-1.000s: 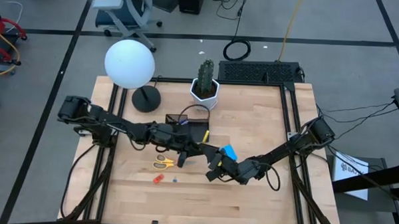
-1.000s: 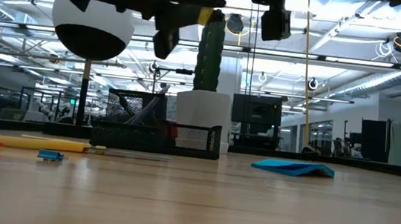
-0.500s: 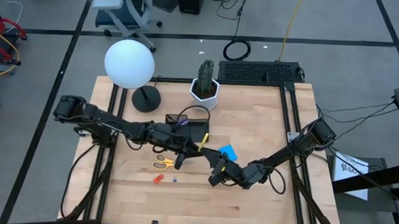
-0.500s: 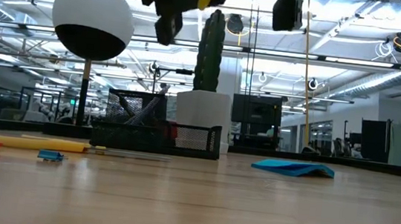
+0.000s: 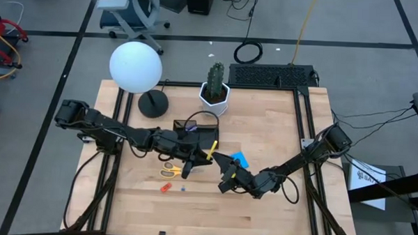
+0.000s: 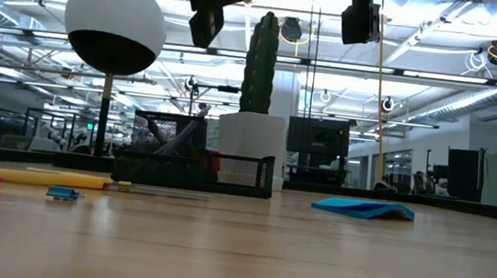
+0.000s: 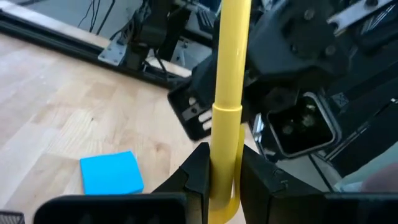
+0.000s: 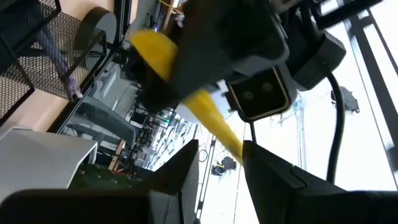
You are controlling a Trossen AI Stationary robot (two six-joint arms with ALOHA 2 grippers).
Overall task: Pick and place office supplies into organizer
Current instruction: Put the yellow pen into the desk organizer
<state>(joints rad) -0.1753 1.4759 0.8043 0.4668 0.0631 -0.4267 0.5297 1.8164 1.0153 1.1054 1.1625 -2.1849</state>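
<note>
My left gripper (image 5: 196,157) is shut on a yellow pen (image 5: 211,150) and hovers high over the table between the black organizer (image 5: 198,134) and the blue sticky-note pad (image 5: 239,160). My right gripper (image 5: 226,178) is open and faces it from close by; in the right wrist view the pen (image 8: 208,112) points toward the gap between its fingers. Yellow-handled scissors (image 5: 170,171), a red-orange piece (image 5: 165,188) and a tiny blue piece (image 5: 183,188) lie flat on the wood. Pens stand in the organizer (image 6: 199,166). My left gripper pinches the yellow pen between its two fingers (image 7: 198,177) just below the cap's edge (image 7: 225,155). The fingers reach in from the table's left. The pen is lifted clear of the table and sticks out crosswise from the fingers toward the table's far side.
A white hexagonal cactus pot (image 5: 215,94) stands beyond the organizer. A globe lamp (image 5: 136,67) on a round black base (image 5: 152,103) is at far left. A black keyboard (image 5: 270,76) lies at the far edge. Bare wood (image 5: 212,215) stretches along the near side.
My left gripper has risen with the yellow pen, which now sits higher in the low view. My right gripper has shifted slightly. The things on the table have stayed put.
</note>
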